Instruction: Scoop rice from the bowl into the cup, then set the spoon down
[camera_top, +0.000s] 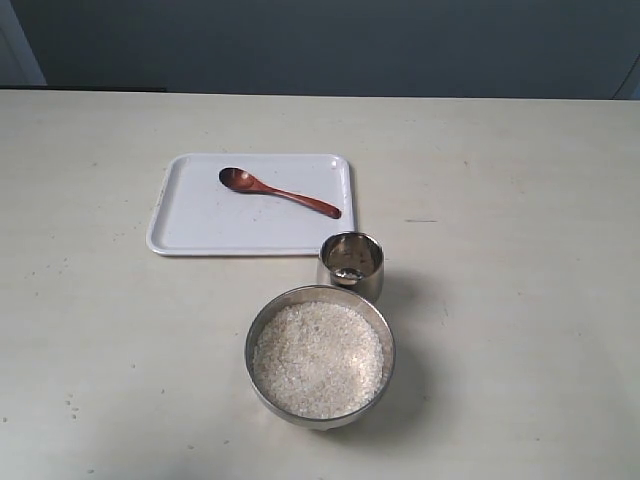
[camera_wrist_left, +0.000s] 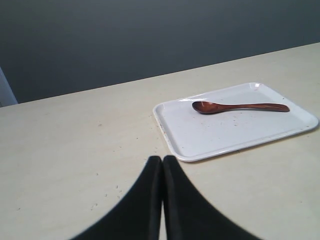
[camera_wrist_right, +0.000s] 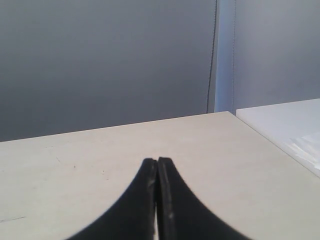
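The reddish-brown wooden spoon (camera_top: 278, 192) lies on a white tray (camera_top: 200, 230), head to the left. It shows in the left wrist view too, as the spoon (camera_wrist_left: 239, 107) on the tray (camera_wrist_left: 220, 140). The small steel cup (camera_top: 351, 263) stands just in front of the tray's right corner. Right before the cup sits the wide steel bowl (camera_top: 262, 330), filled with white rice (camera_top: 318, 358). My left gripper (camera_wrist_left: 162, 160) is shut and empty, over bare table short of the tray. My right gripper (camera_wrist_right: 157, 161) is shut and empty, facing bare table. Neither gripper shows in the exterior view.
The cream table (camera_top: 520, 300) spreads wide around the objects. A dark wall (camera_top: 330, 45) runs behind its far edge. In the right wrist view a white surface (camera_wrist_right: 290, 125) lies beyond the table's edge.
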